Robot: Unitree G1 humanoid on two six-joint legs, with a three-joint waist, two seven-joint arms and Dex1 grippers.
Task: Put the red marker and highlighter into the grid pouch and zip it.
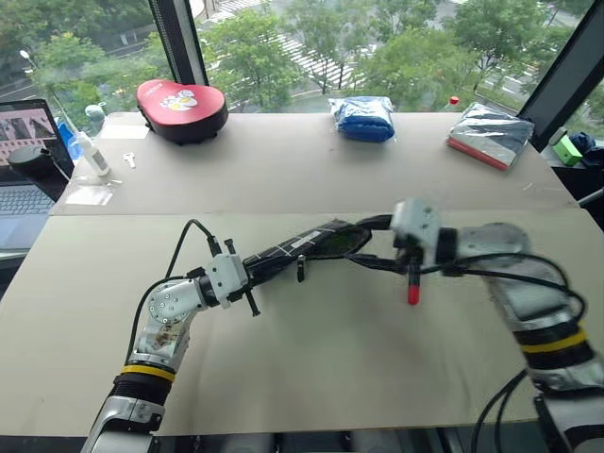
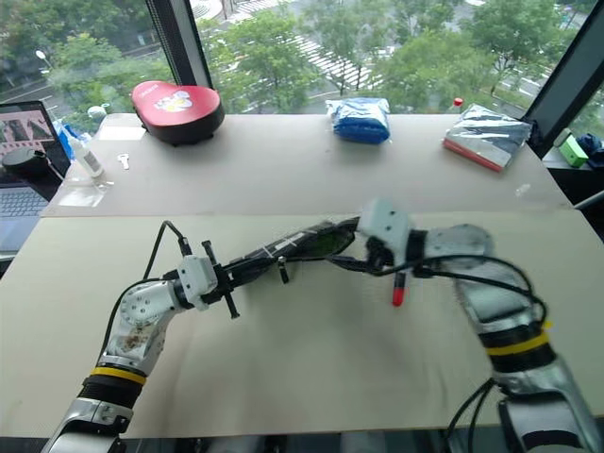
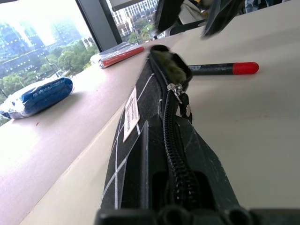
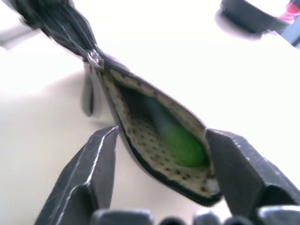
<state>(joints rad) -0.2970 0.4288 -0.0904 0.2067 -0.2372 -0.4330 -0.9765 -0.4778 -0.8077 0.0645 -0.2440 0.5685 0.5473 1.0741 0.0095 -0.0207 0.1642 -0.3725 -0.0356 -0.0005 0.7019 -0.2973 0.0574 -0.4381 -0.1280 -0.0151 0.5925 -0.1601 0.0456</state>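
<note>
The grid pouch [image 1: 302,247] is held off the table, and my left gripper [image 1: 250,274] is shut on its closed end. Its zipper [image 3: 176,93] is partly undone, so the mouth [image 4: 159,140] gapes. Inside lies the green highlighter [image 4: 180,143]. My right gripper [image 4: 159,183] is open, with one finger on each side of the mouth and neither pressing it. The red marker [image 3: 220,69] lies on the table just past the open end, and its red tip [image 1: 412,294] shows below my right gripper [image 1: 392,247].
Along the far edge of the table sit a red case [image 1: 181,109], a blue bag [image 1: 363,118] and a silver packet with a red edge [image 1: 489,135]. A laptop [image 1: 24,160] and a small bottle [image 1: 90,156] stand at the far left.
</note>
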